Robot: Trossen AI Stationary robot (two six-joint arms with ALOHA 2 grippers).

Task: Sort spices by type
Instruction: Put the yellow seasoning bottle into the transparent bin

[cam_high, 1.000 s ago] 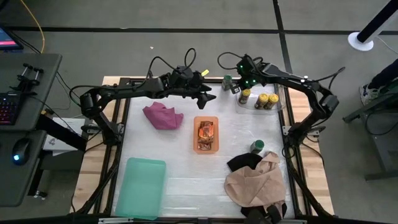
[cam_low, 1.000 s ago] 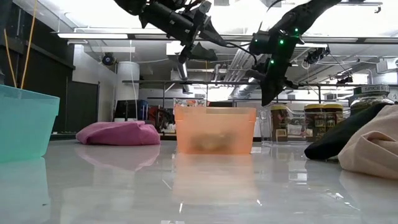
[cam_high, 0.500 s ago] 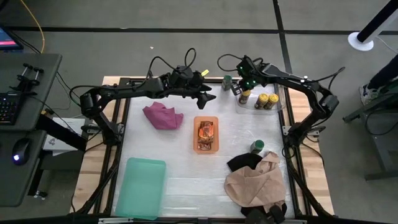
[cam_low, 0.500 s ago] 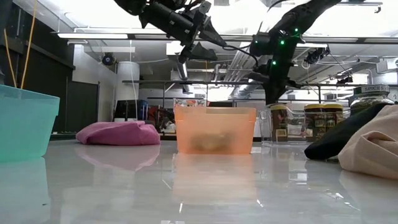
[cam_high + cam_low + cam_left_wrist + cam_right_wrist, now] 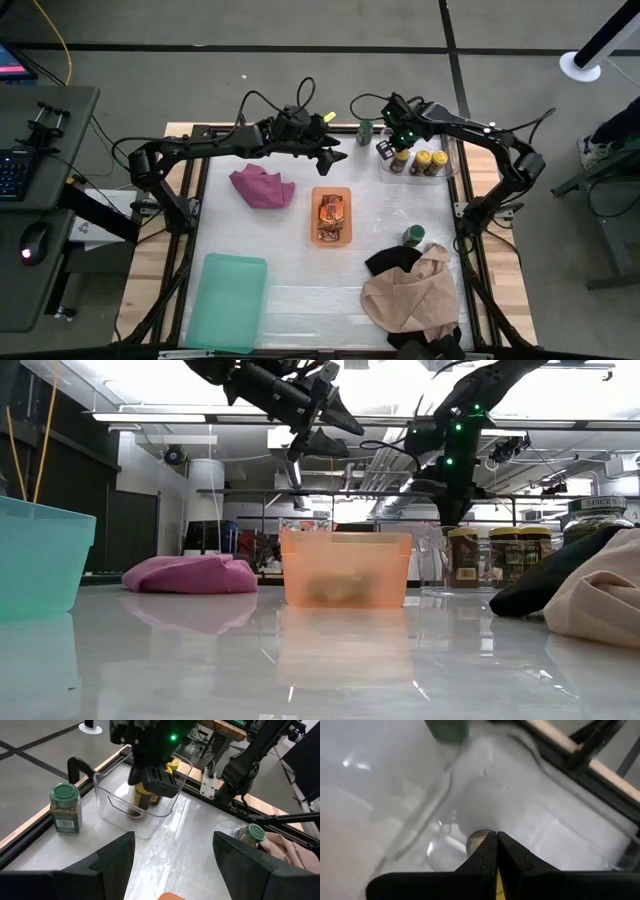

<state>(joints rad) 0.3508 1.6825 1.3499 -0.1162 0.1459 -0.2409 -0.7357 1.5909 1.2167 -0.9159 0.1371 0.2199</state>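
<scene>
My right gripper (image 5: pixel 400 148) is shut on nothing, at the top of a yellow-lidded jar (image 5: pixel 141 800) inside the clear container (image 5: pixel 417 168) at the table's far right. Two more yellow-lidded jars (image 5: pixel 430 160) stand in that container. My left gripper (image 5: pixel 338 155) hangs open in the air at the far middle, above the orange bin (image 5: pixel 331 215) that holds orange-and-black packets (image 5: pixel 331 212). One green-lidded jar (image 5: pixel 366 130) stands on its base at the far edge. Another green-lidded jar (image 5: pixel 413 236) stands beside the black cloth. My right gripper touches the yellow-lidded jar near its top (image 5: pixel 145 790) with the two shut fingers, coming from above and pointing down. The jar stays upright under the fingers inside the clear container, its base (image 5: pixel 462 582) level with the other jars' bases. The gripper body hides only part of the lid.
A magenta cloth (image 5: pixel 262 186) lies at the far left. A teal bin (image 5: pixel 228 300) sits near left. A tan cloth (image 5: pixel 410 295) and a black cloth (image 5: pixel 392 260) are heaped near right. Bare table shows around the orange bin.
My right gripper has moved a little toward the table's right edge and turned from slanted to pointing straight down. It has pushed the yellow-lidded jar rightward inside the clear container, closer to the other two jars. The left arm has kept still.
</scene>
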